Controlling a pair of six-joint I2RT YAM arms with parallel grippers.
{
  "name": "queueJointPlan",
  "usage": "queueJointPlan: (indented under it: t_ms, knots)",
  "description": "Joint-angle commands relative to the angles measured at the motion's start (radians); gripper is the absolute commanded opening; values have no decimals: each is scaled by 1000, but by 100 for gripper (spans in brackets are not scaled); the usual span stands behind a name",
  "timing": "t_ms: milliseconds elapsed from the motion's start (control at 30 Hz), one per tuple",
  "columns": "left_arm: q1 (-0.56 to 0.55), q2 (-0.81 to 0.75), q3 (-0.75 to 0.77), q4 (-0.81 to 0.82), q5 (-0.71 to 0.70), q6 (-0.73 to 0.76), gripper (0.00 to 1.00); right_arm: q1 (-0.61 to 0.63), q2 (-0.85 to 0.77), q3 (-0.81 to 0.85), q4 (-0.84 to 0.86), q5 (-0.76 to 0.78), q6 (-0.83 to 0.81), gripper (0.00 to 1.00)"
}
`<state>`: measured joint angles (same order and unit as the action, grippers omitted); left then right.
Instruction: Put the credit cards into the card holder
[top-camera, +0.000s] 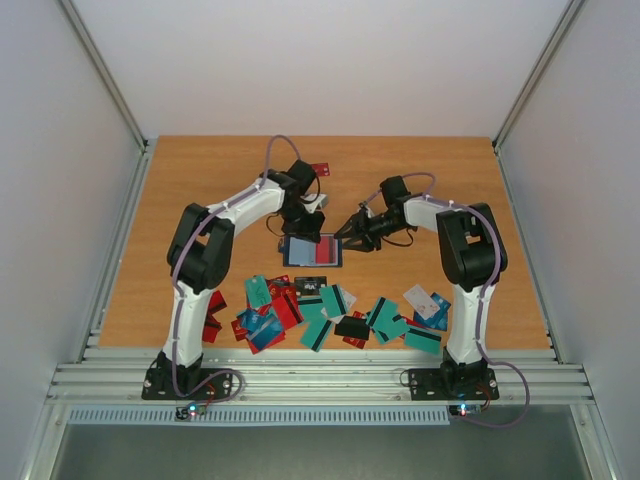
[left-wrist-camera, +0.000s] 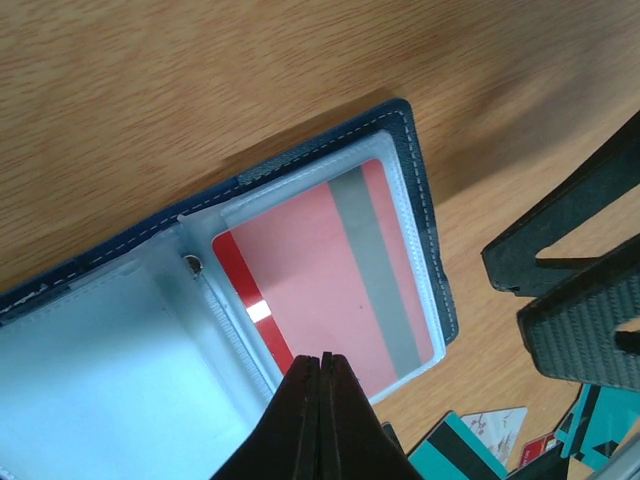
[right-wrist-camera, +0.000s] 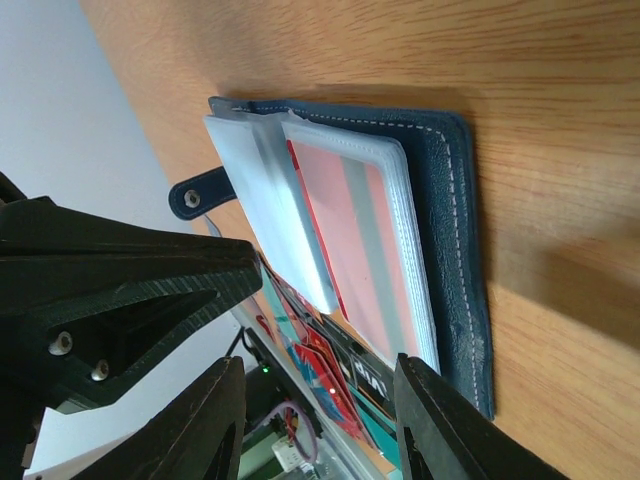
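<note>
The dark navy card holder (top-camera: 313, 252) lies open in the middle of the table, its clear sleeves showing. A red card with a grey stripe (left-wrist-camera: 330, 270) sits inside a clear sleeve; it also shows in the right wrist view (right-wrist-camera: 350, 235). My left gripper (left-wrist-camera: 321, 362) is shut and empty, its tips over the sleeve's near edge. My right gripper (right-wrist-camera: 320, 400) is open and empty beside the holder's (right-wrist-camera: 450, 200) right edge. Many teal, red, blue, white and black credit cards (top-camera: 330, 312) lie scattered near the front.
One red card (top-camera: 320, 169) lies alone at the back of the table behind the left arm. The card pile runs from a red stack (top-camera: 212, 318) at the left to white cards (top-camera: 428, 304) by the right arm's base.
</note>
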<state>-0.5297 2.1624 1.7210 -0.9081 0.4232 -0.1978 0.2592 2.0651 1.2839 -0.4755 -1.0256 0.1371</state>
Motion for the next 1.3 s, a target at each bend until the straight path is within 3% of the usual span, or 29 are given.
queueJointPlan:
  t_ms: [0,1267]
  knots:
    - [-3,38,19,-14,-23,19,0,9,29,36,-19,-20,-11,42]
    - [-7,88,-49,41,-17,24,0,41,111,97,-92,-25,-76,42]
